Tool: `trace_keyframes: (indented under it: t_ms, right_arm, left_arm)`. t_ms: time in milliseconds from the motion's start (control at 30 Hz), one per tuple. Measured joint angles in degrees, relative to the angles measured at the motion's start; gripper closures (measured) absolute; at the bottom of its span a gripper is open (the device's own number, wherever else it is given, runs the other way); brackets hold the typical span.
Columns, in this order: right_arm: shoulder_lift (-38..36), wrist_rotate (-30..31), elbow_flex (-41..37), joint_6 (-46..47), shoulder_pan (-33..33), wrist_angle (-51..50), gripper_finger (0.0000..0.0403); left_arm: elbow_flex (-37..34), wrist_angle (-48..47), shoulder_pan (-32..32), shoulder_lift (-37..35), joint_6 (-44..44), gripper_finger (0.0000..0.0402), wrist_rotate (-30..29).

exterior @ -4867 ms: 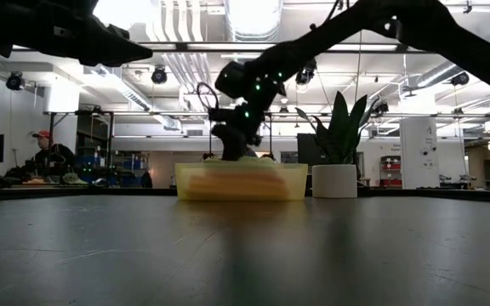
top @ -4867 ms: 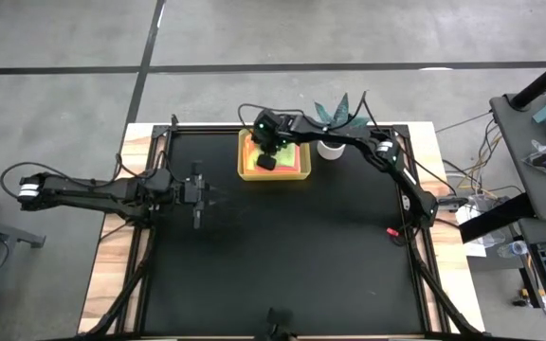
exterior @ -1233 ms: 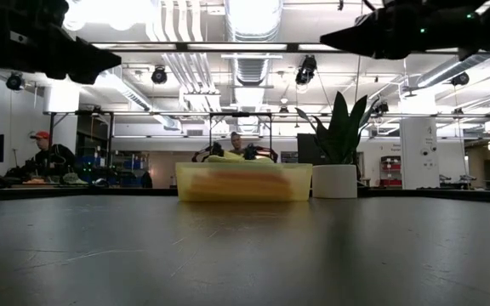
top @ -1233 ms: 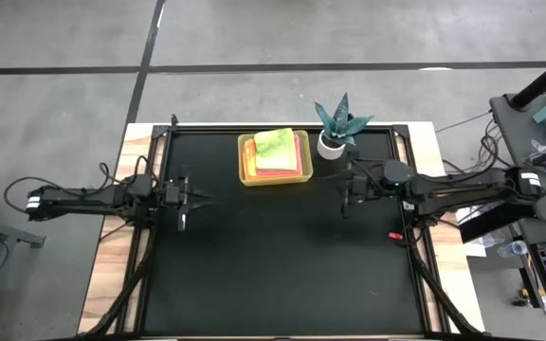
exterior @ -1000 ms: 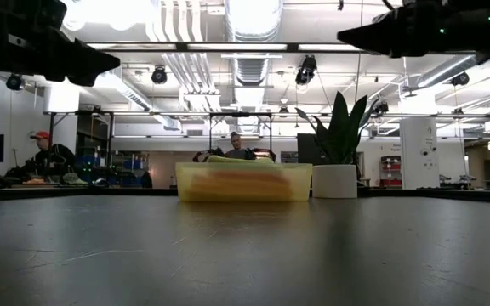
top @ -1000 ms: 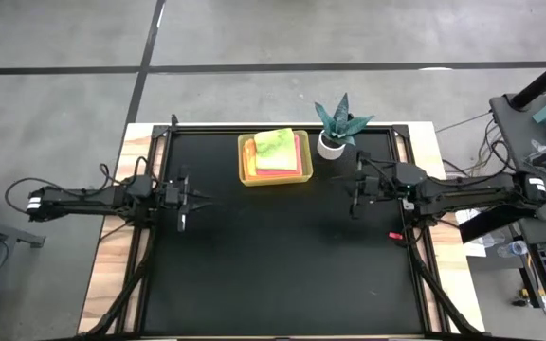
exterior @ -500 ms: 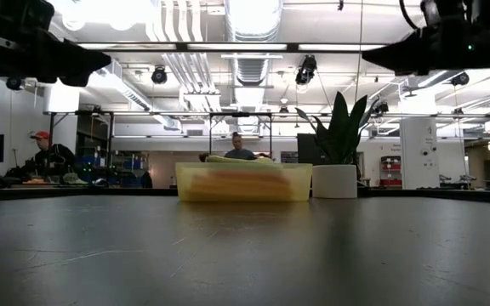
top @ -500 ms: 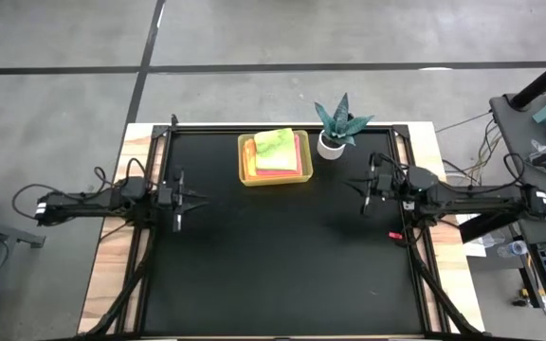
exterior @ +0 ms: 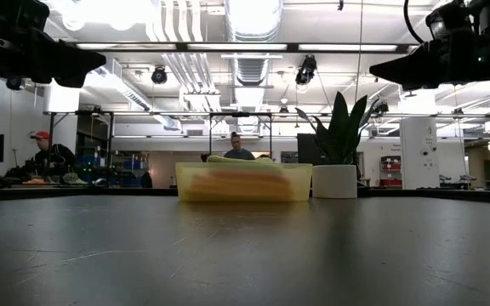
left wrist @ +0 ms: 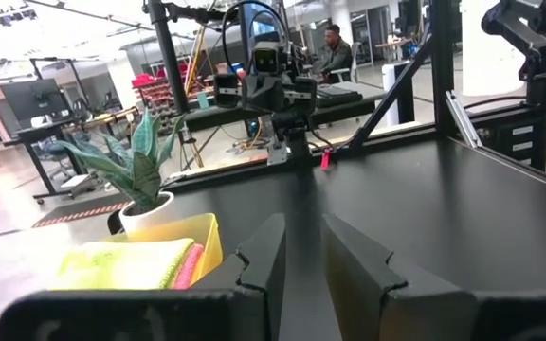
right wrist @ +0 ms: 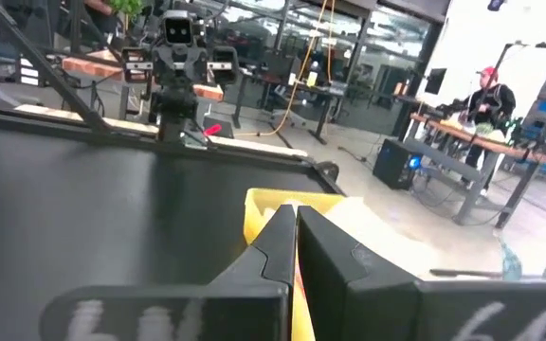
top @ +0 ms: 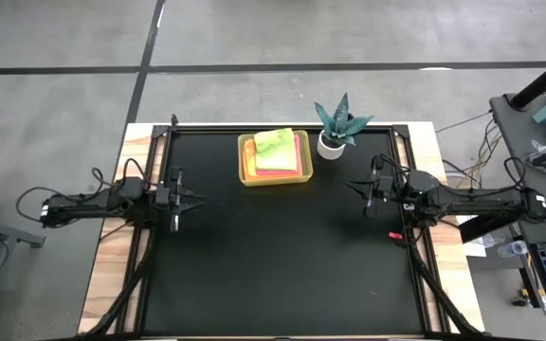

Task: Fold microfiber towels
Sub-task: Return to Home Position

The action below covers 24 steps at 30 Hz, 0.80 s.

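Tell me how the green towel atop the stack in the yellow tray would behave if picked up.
Probably floppy: the green towel lies rumpled over the stack. Likely light, being a small thin cloth. Pinched at one edge, its fold would probably drop open.

Right gripper (top: 352,187) off tray (top: 243,163), retracted right; left gripper (top: 198,197) retracted left

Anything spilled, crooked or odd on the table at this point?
Nothing stands out. The towels lie stacked inside the yellow tray, green one on top; the plant stands upright beside it. The left gripper and right gripper hover at the sides of the table, holding nothing.
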Motion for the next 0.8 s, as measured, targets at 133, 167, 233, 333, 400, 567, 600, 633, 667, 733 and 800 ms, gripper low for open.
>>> trace_keyframes:
  t_ms: [133, 167, 233, 333, 400, 567, 600, 633, 667, 733, 800]
  right_arm:
    - [-0.4, 0.0, -0.4, 1.8, 0.0, -1.9, 0.0394]
    - [-0.4, 0.0, -0.6, 2.0, 0.0, -2.2, 0.0394]
    - [-0.4, 0.0, -1.1, 2.5, 0.0, -2.3, 0.0394]
    - [-0.4, 0.0, -2.1, 2.6, 0.0, -2.0, 0.0394]
    - [-0.4, 0.1, -2.9, 3.1, 0.0, -1.6, 0.0394]
    - [-0.4, 1.0, -4.1, 4.8, 0.0, -1.6, 0.0394]
    - [-0.5, 1.0, -4.1, 5.0, 0.0, -1.6, 0.0394]
    - [-0.5, 1.0, -4.2, 5.0, 0.0, -1.6, 0.0394]
    - [-0.5, 1.0, -4.3, 5.0, 0.0, -1.6, 0.0394]
    - [-0.5, 1.0, -4.6, 5.0, 0.0, -1.7, 0.0394]
    - [-0.5, 1.0, -4.9, 5.3, 0.0, -2.1, 0.0394]
  left_arm:
    - [0.0, -1.4, 0.0, -0.6, -0.2, 0.0343, 0.0]
    - [0.0, -1.5, 0.0, -0.7, -0.3, 0.0344, 0.0]
    - [-0.1, -1.4, 0.0, -0.7, -0.4, 0.0343, 0.0]
    - [-0.3, -1.3, 0.0, -0.8, -0.4, 0.0343, 0.6]
    - [-0.7, -1.0, 0.0, -1.0, -0.5, 0.0344, 1.8]
    - [-1.7, -0.5, 0.0, -1.6, -0.5, 0.0344, 2.6]
    - [-1.9, -0.6, 0.0, -1.8, -0.5, 0.0344, 2.6]
    - [-2.1, -0.6, 0.0, -1.8, -0.6, 0.0343, 2.6]
    - [-2.4, -0.3, 0.0, -1.8, -1.0, 0.0344, 2.6]
    - [-3.1, 0.8, 0.0, -1.8, -1.9, 0.0344, 2.7]
    - [-3.9, 2.3, 0.0, -1.8, -2.0, 0.0344, 3.6]
